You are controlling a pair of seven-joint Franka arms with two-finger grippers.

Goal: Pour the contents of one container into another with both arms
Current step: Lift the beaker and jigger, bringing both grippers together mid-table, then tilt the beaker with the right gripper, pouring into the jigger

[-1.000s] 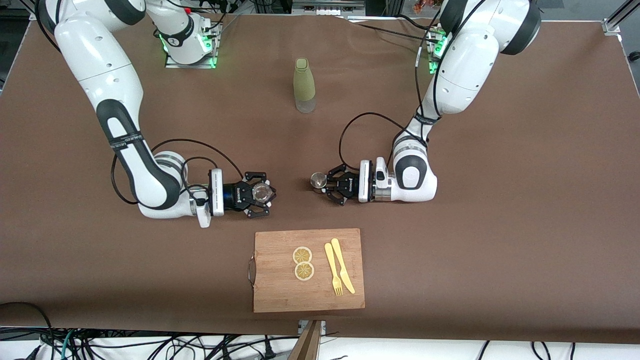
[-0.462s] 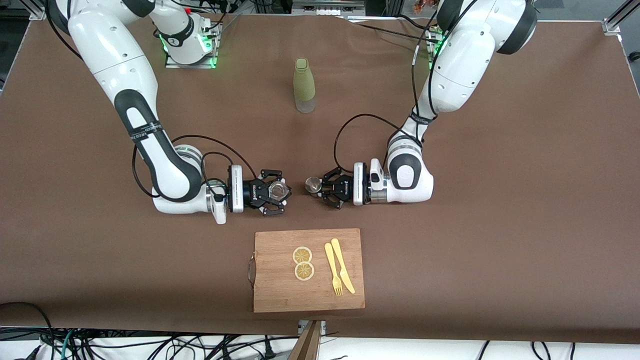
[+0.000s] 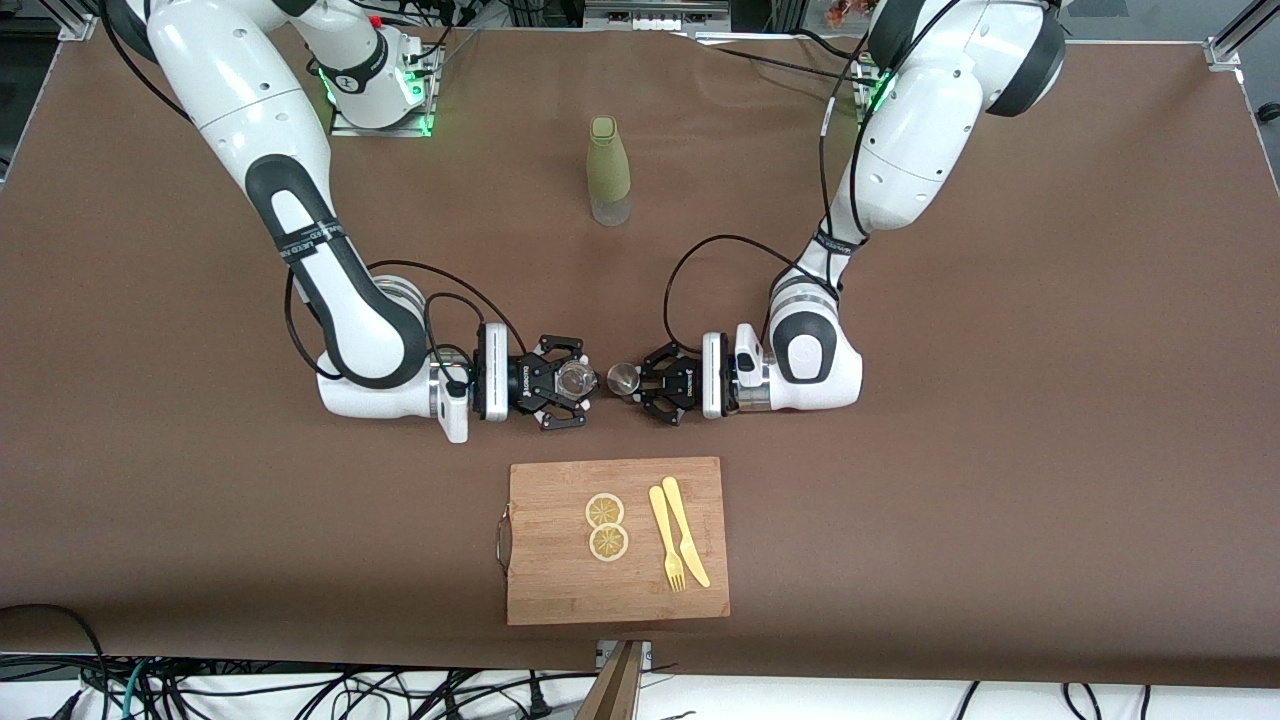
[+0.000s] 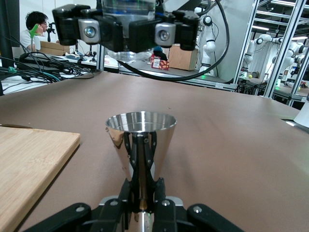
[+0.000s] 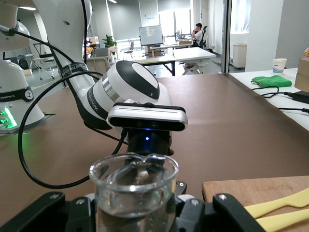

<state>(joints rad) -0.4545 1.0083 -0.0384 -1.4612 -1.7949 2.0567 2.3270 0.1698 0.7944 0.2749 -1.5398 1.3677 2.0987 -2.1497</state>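
My right gripper [image 3: 568, 383] is shut on a small clear glass beaker [image 3: 573, 379], held upright over the middle of the table. My left gripper [image 3: 634, 381] is shut on a shiny steel conical cup [image 3: 622, 379], also upright, but lower than the beaker. The left wrist view shows the steel cup [image 4: 141, 140] clamped between the black fingers [image 4: 145, 166], with the beaker [image 4: 128, 29] and the right gripper higher up, facing it. In the right wrist view the beaker [image 5: 133, 186] fills the foreground, and the left arm's wrist [image 5: 145, 116] faces it.
A green bottle [image 3: 609, 170] stands upright, farther from the front camera than both grippers. A wooden cutting board [image 3: 560, 590] lies nearer the front camera, carrying two lemon slices [image 3: 606, 525] and a yellow fork and knife [image 3: 678, 545].
Both grippers have moved toward each other over the table's middle, each keeping its vessel. The gap between the beaker and the steel cup has nearly closed.
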